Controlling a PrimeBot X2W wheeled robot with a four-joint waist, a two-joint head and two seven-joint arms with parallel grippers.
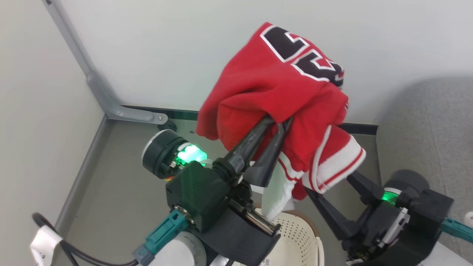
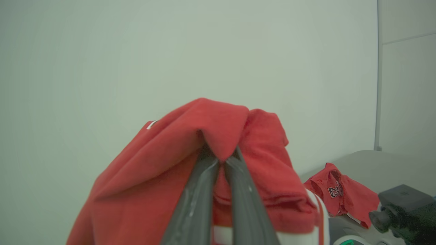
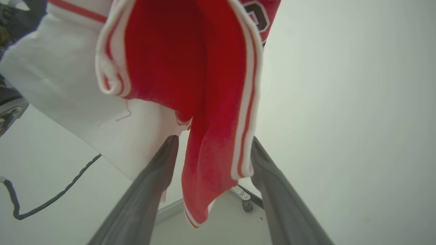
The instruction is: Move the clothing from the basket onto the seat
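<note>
My left gripper [image 1: 279, 122] is shut on a bunched fold of the clothing [image 1: 281, 85], a bright red garment with white trim and black-and-white numerals, held high above the basket [image 1: 297, 232]. The left wrist view shows its fingers [image 2: 196, 200] pinching red fabric [image 2: 218, 126]. My right gripper [image 3: 214, 140] stands open below, with the garment's hanging red hem [image 3: 218, 160] loose between its fingers [image 1: 325, 212]. A second red piece of clothing [image 2: 340, 194] lies on the grey seat [image 2: 391, 166], which also shows at the right in the head view [image 1: 436, 122].
Pale walls meet in a corner behind. A grey metal bracket [image 1: 111, 107] runs down the wall to the grey floor [image 1: 118, 177]. A black cable with a white tag [image 1: 44, 238] lies at the lower left.
</note>
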